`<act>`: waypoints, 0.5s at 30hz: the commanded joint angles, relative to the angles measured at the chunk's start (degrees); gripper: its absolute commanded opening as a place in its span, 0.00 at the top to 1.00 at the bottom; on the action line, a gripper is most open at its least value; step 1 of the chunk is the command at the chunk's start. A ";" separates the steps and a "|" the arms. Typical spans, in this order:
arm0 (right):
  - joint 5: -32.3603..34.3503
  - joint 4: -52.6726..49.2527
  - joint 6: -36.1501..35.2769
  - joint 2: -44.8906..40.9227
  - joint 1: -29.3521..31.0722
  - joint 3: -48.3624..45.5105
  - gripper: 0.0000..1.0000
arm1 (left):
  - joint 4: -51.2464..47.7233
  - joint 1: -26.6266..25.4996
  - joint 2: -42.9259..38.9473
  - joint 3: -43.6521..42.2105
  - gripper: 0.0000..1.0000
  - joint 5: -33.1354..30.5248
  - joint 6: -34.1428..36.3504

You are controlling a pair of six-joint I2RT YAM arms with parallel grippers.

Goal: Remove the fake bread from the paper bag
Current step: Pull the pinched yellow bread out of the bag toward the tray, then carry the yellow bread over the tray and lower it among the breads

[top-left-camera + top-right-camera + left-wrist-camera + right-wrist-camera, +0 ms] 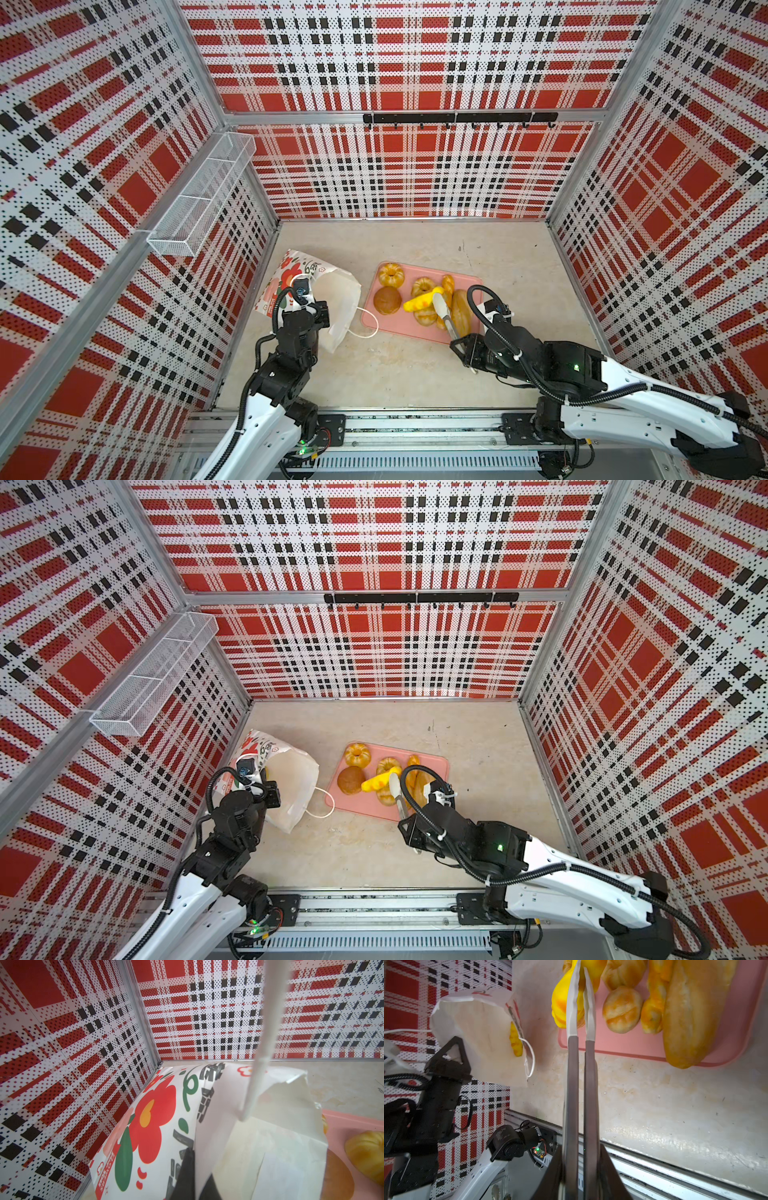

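Right hand (580,1176) clamps the tongs (572,1084), tips nearly together at a yellow loaf (560,1005) over the pink tray (612,1043), probably setting it down. Left hand (195,1182) pinches the paper bag (280,1147) by its rim, propping the mouth open; one yellow bread piece (516,1042) lies inside.

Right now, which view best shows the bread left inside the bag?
Right wrist: it looks into the open paper bag, where a yellow bread piece sits by the rim. Both top views show the bag from above, piece hidden. Left wrist shows its printed outside, part of its pale inside, the wall and bread on the tray, not the piece.
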 commanded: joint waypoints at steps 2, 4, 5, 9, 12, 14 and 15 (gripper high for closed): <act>-6.83 3.04 -1.77 4.34 -3.62 3.60 1.00 | -1.70 0.54 -3.03 -0.32 1.00 0.50 -1.34; -8.82 3.14 -3.08 8.07 -4.61 5.41 1.00 | -2.53 0.53 -4.27 -0.47 1.00 0.53 -1.20; -9.29 2.84 -3.84 9.84 -4.91 6.48 1.00 | -2.88 0.53 -4.76 -0.46 1.00 0.45 -1.28; -9.46 -0.80 -7.87 15.97 -5.93 11.74 1.00 | -3.25 0.54 -6.11 -0.66 1.00 0.78 -1.60; -8.76 -5.40 -11.77 19.63 -7.30 16.17 1.00 | -3.22 0.58 -6.21 -0.64 1.00 1.41 -2.40; -8.53 -7.48 -14.63 21.69 -8.11 18.86 1.00 | -3.44 0.67 -6.47 -0.70 1.00 1.66 -3.34; -8.99 -8.58 -16.10 22.78 -8.58 20.24 1.00 | -3.40 0.61 -6.78 -0.94 1.00 1.75 -3.89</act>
